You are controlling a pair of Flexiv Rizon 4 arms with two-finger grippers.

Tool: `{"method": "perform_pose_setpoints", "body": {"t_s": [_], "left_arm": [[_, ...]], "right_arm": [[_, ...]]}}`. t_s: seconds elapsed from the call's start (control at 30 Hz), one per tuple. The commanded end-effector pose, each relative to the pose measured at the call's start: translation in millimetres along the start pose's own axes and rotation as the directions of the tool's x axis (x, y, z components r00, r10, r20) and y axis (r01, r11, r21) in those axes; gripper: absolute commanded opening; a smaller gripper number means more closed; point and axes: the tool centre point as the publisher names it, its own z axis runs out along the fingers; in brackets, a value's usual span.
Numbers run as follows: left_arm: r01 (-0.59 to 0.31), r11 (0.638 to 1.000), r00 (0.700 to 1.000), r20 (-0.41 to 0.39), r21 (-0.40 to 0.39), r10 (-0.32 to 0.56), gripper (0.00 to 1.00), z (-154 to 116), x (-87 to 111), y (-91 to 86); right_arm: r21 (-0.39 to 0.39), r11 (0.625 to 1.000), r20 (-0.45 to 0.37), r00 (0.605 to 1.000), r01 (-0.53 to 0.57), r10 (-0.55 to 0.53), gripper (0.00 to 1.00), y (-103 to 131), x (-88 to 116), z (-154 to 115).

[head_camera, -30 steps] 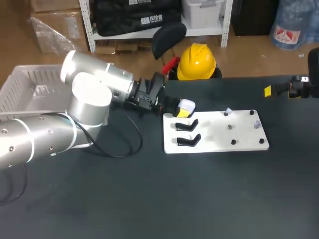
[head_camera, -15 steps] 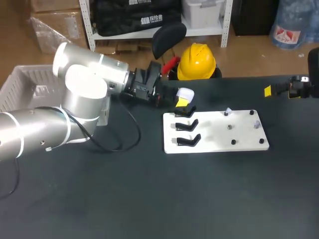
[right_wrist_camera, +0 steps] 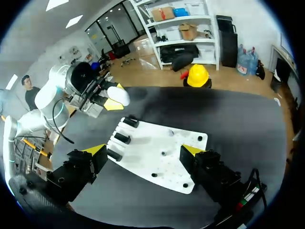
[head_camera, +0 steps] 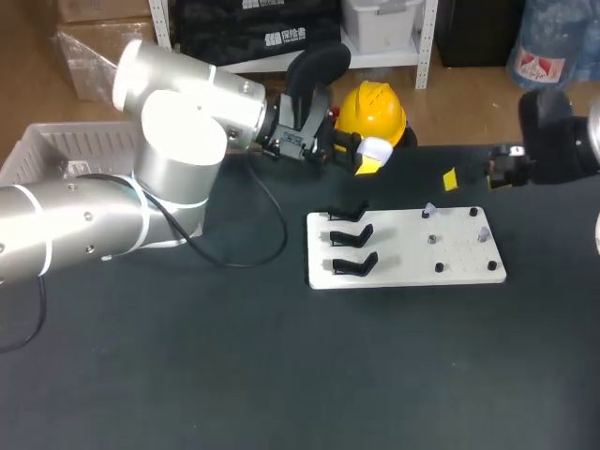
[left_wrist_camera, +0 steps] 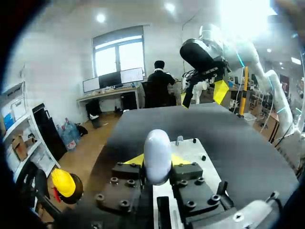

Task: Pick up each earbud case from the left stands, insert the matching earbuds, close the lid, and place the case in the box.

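My left gripper (head_camera: 370,161) is shut on a white earbud case (head_camera: 377,148) and holds it in the air, beyond the far left corner of the white board (head_camera: 450,253). In the left wrist view the case (left_wrist_camera: 157,152) stands upright between the yellow fingertips (left_wrist_camera: 136,160). Three black stands (head_camera: 352,238) on the board's left side are bare. Small pale earbuds (head_camera: 429,208) sit on pegs on its right part. My right gripper (head_camera: 469,175) hangs open above the far right of the table; in its own view the right gripper (right_wrist_camera: 143,151) spans the board (right_wrist_camera: 157,157).
A white basket (head_camera: 56,164) lies at the far left beside my left arm. Dark tabletop (head_camera: 281,375) stretches bare in front of the board.
My left gripper has lifted the case off the top stand and carried it up and to the right. My right arm has moved in leftward from the table's right edge.
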Motion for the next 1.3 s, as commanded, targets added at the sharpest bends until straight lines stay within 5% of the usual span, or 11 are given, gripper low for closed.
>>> {"method": "perform_pose_setpoints", "body": {"t_s": [0.03,0.57,1.3], "left_arm": [[-0.023,1.0,1.0,-0.002,0.007,0.023,0.0,5.1,-9.0,0.6],[-0.066,0.993,0.998,0.023,0.094,0.064,0.0,24.1,-21.6,-29.5],[-0.094,0.987,0.995,0.04,0.127,0.09,0.0,29.8,-28.0,-46.0]], "right_arm": [[-0.056,0.998,-0.034,0.999,0.01,-0.012,1.0,4.4,-7.5,16.2],[-0.073,0.997,-0.055,0.998,0.018,-0.022,1.0,11.3,-21.9,39.5],[-0.054,0.999,-0.017,1.0,0.009,-0.01,1.0,2.6,-35.0,37.0]]}}
